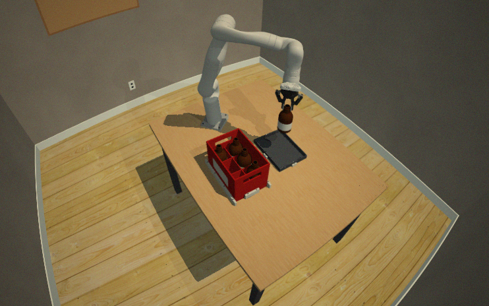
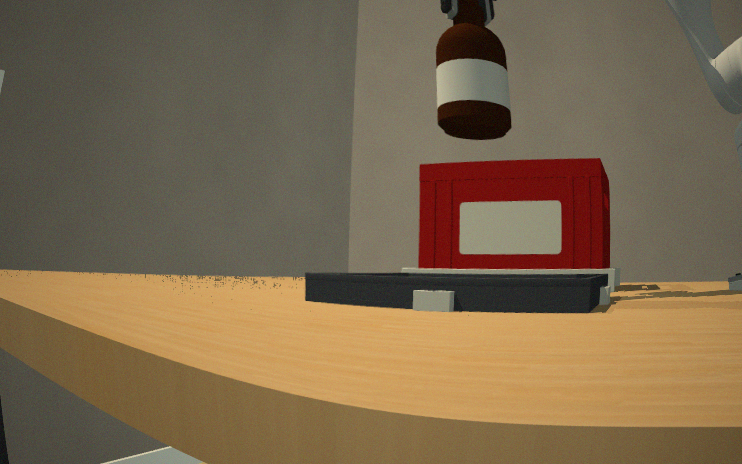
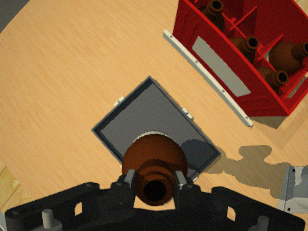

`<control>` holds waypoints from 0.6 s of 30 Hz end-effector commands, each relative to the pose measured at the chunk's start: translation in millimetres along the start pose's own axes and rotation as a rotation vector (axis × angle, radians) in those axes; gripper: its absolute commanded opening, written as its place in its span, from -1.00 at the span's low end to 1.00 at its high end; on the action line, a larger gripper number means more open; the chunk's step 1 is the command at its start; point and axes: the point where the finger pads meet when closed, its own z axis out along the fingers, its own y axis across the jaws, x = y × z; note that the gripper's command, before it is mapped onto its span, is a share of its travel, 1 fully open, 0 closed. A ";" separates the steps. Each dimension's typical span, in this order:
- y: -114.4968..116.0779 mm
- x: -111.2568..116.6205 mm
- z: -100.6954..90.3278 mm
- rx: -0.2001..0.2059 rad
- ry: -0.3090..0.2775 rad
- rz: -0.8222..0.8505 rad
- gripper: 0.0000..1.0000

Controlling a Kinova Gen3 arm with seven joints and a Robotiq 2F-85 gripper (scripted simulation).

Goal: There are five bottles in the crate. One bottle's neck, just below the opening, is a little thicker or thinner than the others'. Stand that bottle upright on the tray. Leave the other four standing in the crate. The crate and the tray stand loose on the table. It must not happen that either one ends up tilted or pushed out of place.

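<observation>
My gripper is shut on the neck of a brown bottle with a white label. The bottle hangs upright, well above the dark grey tray, over the tray's middle. The red crate stands beside the tray. Several brown bottles stand in it, among them one at the far side and one near the front; they also show in the wrist view.
The crate and tray sit on a wooden table. The arm's base is bolted at the table's far edge. The crate has two empty compartments.
</observation>
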 end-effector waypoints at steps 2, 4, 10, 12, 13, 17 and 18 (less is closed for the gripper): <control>1.5 0.1 9.3 -0.005 0.000 0.000 -1.00; 1.5 0.1 11.8 -0.005 0.000 0.000 -1.00; 1.6 0.1 25.5 -0.005 0.000 0.000 -1.00; 1.6 0.0 31.3 -0.005 0.000 0.000 -1.00; 1.6 0.0 34.3 -0.005 0.000 0.000 -1.00; 1.7 0.0 46.4 -0.005 0.000 0.000 -1.00; 1.7 0.0 49.5 -0.005 0.000 0.000 -1.00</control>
